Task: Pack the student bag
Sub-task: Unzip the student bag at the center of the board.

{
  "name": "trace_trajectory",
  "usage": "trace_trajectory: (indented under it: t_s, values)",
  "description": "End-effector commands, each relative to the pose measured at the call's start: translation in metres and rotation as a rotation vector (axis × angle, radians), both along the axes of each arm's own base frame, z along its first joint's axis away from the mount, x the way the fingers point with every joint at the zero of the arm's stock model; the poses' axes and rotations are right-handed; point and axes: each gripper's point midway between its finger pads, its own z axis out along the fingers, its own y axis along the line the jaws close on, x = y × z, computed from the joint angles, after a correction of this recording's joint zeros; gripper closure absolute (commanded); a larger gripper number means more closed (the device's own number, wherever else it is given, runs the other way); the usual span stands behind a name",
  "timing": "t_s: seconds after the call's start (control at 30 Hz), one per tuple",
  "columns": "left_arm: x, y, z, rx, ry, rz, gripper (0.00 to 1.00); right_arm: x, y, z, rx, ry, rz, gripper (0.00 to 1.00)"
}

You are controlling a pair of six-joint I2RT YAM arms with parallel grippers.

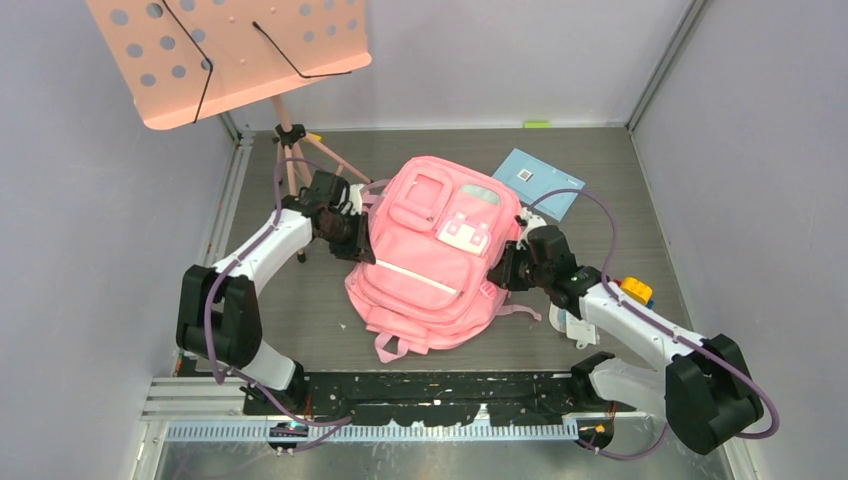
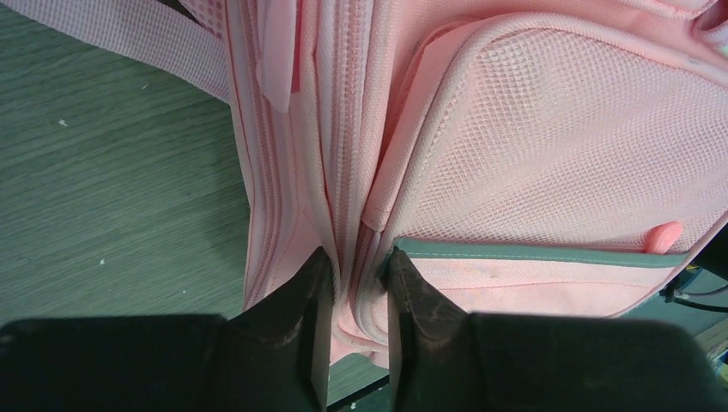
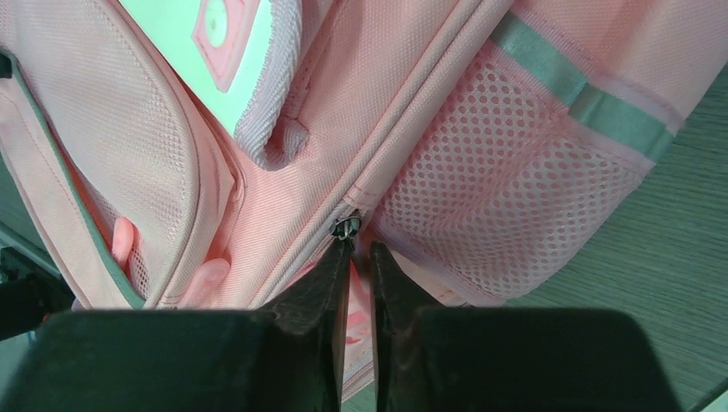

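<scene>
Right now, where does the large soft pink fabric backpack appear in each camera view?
Top external: pink backpack at the centre of the grey wood-grain table.
Left wrist: upper right, the left gripper pinching a fold.
Right wrist: upper frame, its zip slider at the right gripper.
Shared landmark: that wood-grain table.

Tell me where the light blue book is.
In the top view, the light blue book lies flat at the far right corner of the student bag.
</scene>
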Motion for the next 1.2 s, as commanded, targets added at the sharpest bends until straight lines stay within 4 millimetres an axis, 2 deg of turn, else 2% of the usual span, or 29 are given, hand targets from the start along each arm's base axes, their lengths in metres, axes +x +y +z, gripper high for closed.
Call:
trace_trajectory:
  t_s: [0.0, 0.13, 0.43, 0.5, 0.67, 0.7, 0.9, 1.17]
  values:
    - [0.007, 0.003, 0.003, 0.021, -0.018, 0.004, 0.88, 0.004, -0.002, 0.011, -0.032, -0.045, -0.015, 0.87]
    - [0.007, 0.004, 0.004, 0.024, -0.019, 0.008, 1.0, 0.003, -0.013, 0.015, -0.097, -0.051, -0.063, 0.96]
    - [0.009, 0.007, 0.009, 0.036, -0.041, 0.016, 1.0, 0.009, -0.037, 0.028, -0.295, -0.043, -0.168, 0.99]
    - [0.008, 0.008, 0.008, 0.039, -0.042, 0.016, 1.0, 0.013, -0.037, 0.038, -0.344, -0.044, -0.176, 0.99]
    - [0.007, 0.008, 0.008, 0.04, -0.042, 0.021, 1.0, 0.004, -0.04, 0.04, -0.485, 0.031, -0.16, 0.99]
    - [0.007, 0.009, 0.008, 0.042, -0.045, 0.023, 1.0, 0.004, -0.044, 0.046, -0.517, 0.032, -0.167, 0.99]
    - [0.007, 0.009, 0.014, 0.038, -0.062, 0.027, 1.0, -0.004, -0.036, 0.064, -0.642, 0.031, -0.103, 0.99]
    - [0.005, 0.008, 0.017, 0.026, -0.067, 0.031, 1.0, -0.024, -0.015, 0.06, -0.697, 0.063, -0.013, 0.99]
